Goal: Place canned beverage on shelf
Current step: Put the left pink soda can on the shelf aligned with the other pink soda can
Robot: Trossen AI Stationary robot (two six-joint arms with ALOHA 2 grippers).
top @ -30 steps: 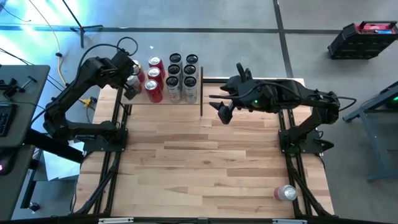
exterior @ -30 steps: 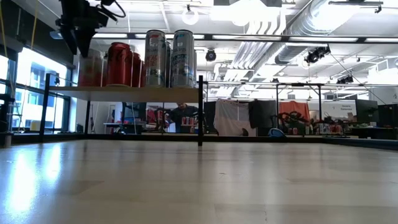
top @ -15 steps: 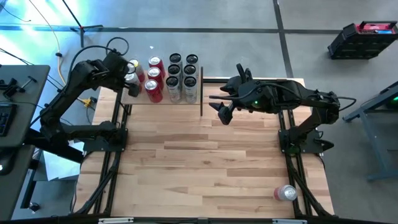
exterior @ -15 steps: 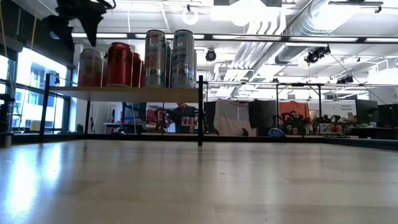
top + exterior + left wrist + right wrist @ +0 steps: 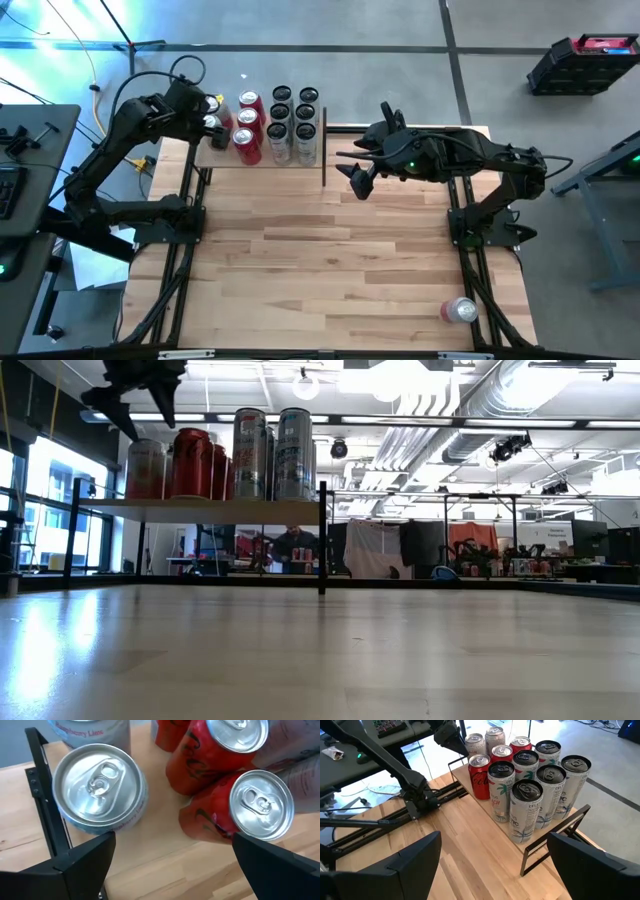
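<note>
Reaching over the small light-wood shelf (image 5: 262,150) at the table's far edge, the left gripper (image 5: 212,113) is hovering in the high view with fingers apart above a silver-topped pale beverage can (image 5: 211,124); the right gripper (image 5: 352,170) is waiting, fingers spread, mid-table. In the low view, the left gripper (image 5: 137,390) is hanging above the cans. The left wrist view is showing that pale can (image 5: 99,787) standing free beside red cans (image 5: 220,795).

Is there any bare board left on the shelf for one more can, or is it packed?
The shelf is crowded: tall silver cans fill the post end, red cans stand beside them, pale cans at the left gripper's end. A bare strip shows along the edge facing the tabletop, which is wide open between both arms.
</note>
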